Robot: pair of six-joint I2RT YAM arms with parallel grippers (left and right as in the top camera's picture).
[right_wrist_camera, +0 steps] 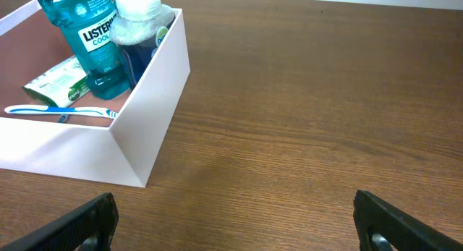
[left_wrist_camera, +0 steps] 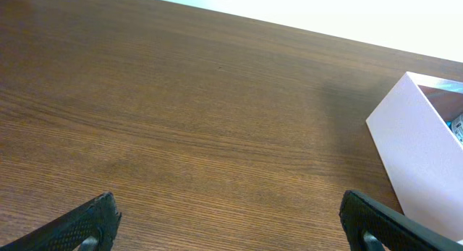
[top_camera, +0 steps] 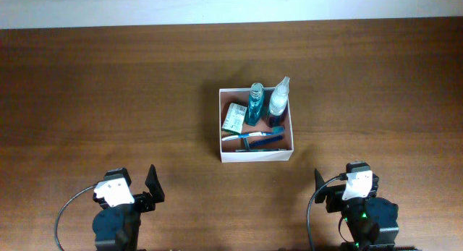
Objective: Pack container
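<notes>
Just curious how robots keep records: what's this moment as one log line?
container: toiletries inside | left pincer: open, empty | right pincer: open, empty | both clear of container

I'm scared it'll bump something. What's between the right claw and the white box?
Nothing: only bare table lies between the right gripper and the container, per the right wrist view.

Black arms (top_camera: 116, 226), white wrist caps (top_camera: 112, 189), black looping cables (top_camera: 69, 207), dark textured fingers (left_wrist_camera: 81, 226)
</notes>
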